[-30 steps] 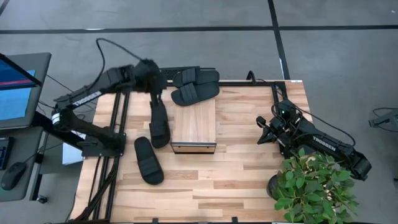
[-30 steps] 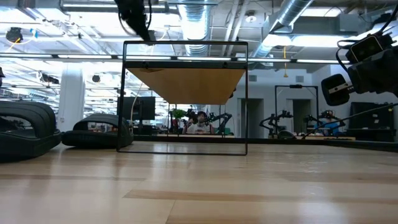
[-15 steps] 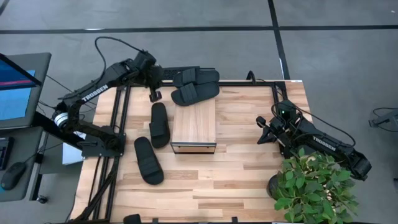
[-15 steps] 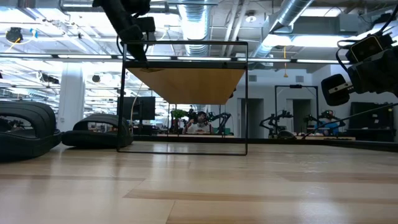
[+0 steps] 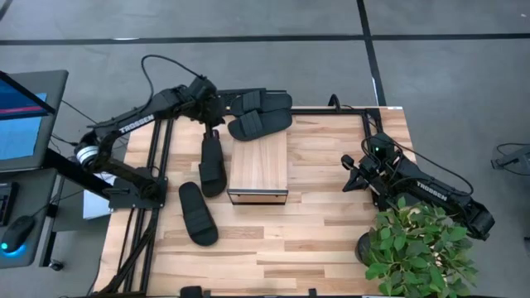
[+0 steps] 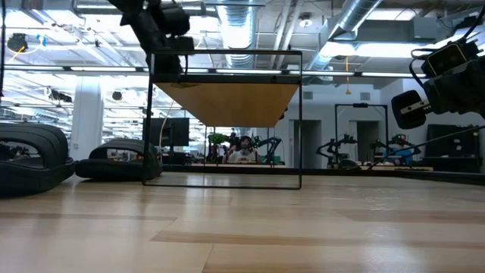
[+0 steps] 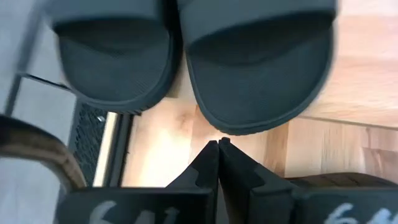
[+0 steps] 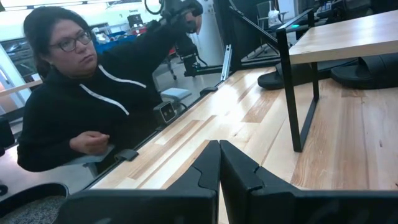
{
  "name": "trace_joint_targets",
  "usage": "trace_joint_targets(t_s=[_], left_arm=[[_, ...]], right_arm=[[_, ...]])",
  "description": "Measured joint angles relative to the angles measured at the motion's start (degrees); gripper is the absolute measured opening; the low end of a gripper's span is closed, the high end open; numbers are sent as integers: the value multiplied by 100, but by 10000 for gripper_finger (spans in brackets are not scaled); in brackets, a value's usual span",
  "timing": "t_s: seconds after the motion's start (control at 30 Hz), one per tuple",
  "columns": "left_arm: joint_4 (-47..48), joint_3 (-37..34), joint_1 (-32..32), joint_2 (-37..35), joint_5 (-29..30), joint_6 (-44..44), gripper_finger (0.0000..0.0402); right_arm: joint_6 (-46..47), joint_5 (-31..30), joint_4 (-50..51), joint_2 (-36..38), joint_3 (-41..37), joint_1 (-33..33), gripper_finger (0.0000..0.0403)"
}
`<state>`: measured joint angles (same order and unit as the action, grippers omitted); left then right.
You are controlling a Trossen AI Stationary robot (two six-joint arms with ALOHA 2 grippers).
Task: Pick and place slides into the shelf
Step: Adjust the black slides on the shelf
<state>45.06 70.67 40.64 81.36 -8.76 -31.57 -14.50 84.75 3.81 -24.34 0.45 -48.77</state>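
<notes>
Four black slides lie sole-down. Two sit side by side on top of the shelf at the far edge (image 5: pixel 261 102) (image 5: pixel 259 124). One (image 5: pixel 212 165) lies on the table along the shelf's left side and one (image 5: pixel 197 213) nearer me. The light-wood shelf (image 5: pixel 258 170) stands on its thin dark frame legs (image 6: pixel 226 114). My left gripper (image 5: pixel 214 126) hovers shut just left of the far pair. In the left wrist view its shut fingertips (image 7: pixel 217 146) point at the rounded ends of those two slides (image 7: pixel 112 62) (image 7: pixel 258 74), with a gap between. My right gripper (image 5: pixel 352 178) waits shut (image 8: pixel 219 149) right of the shelf.
A potted plant (image 5: pixel 418 248) stands at the table's near right corner beside my right arm. A seated person (image 8: pixel 74 99) shows beyond the table in the right wrist view. A monitor (image 5: pixel 21 116) stands off the table's left. Bare wood lies between the shelf and my right gripper.
My left arm has swung at the table's far left corner, and its gripper has come down. The slides, the shelf and my right arm have kept still.
</notes>
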Motion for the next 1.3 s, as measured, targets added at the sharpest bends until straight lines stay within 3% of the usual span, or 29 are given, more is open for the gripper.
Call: trace_joint_targets(t_s=[0.27, 0.77, 1.1, 1.3], left_arm=[[-156, -2, -20, 407, 63, -42, 0], [-603, -2, -17, 420, 96, -208, 0], [-827, -2, -15, 418, 772, -540, 0], [-1096, -2, -15, 415, 807, -565, 0]], right_arm=[[0, 0, 0, 0, 0, -2, 0], [0, 0, 0, -1, 0, 0, 0], [0, 0, 0, 0, 0, -2, 0], [0, 0, 0, -2, 0, 0, 0]])
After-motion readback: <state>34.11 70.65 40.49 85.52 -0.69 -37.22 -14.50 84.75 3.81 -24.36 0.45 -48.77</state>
